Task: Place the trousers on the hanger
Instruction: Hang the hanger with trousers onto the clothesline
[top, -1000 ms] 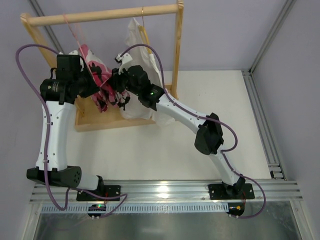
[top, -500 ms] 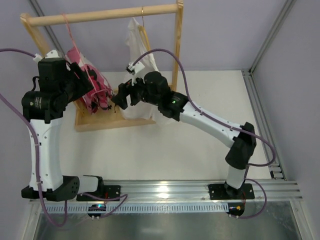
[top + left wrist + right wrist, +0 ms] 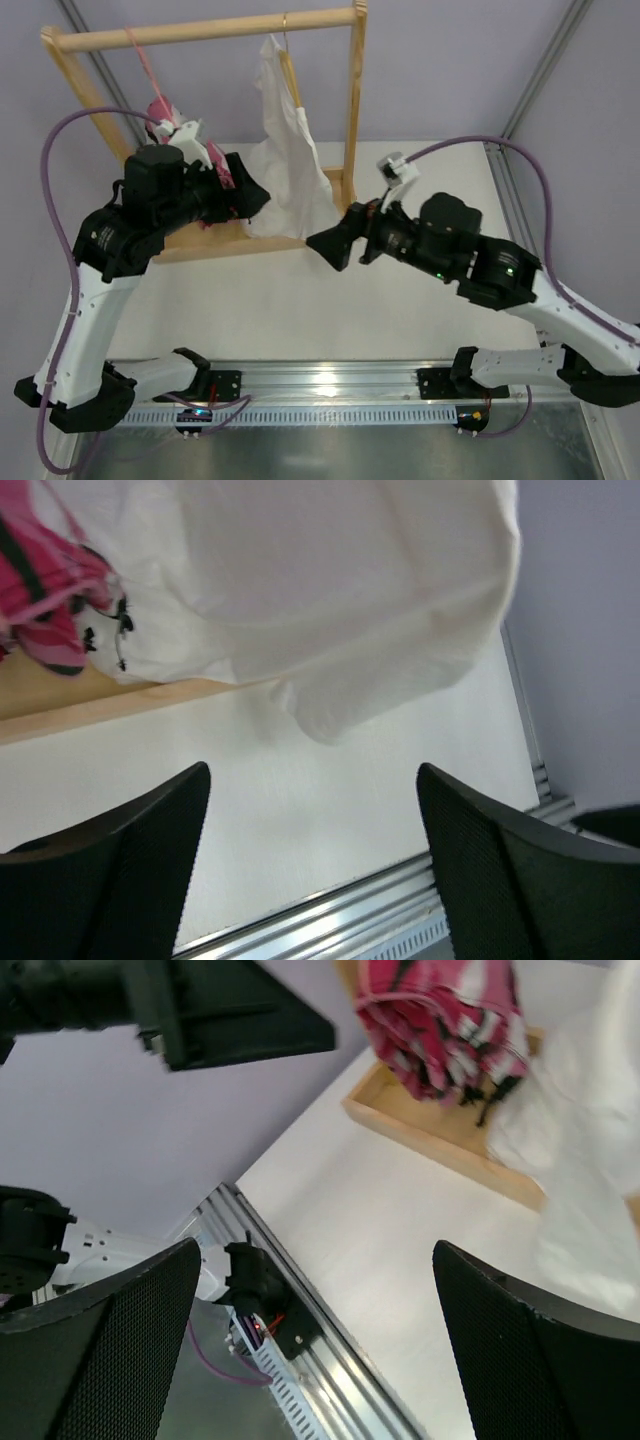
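The left gripper (image 3: 312, 780) is spread and empty, with the trousers (image 3: 50, 610) up to its left. The right gripper (image 3: 315, 1260) is also wide apart and empty, with the trousers ahead of it. They seem draped over the hanger (image 3: 143, 62). The cloth is soft and light and likely to slip on thin wire, so it is best pinched at the fold.

A white garment (image 3: 285, 160) hangs from a wooden rack (image 3: 200, 30) standing on the white table (image 3: 300, 300).

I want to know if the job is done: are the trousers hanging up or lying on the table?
Hanging. The trousers dangle bunched from the pink hanger on the rail, above the rack's wooden base.
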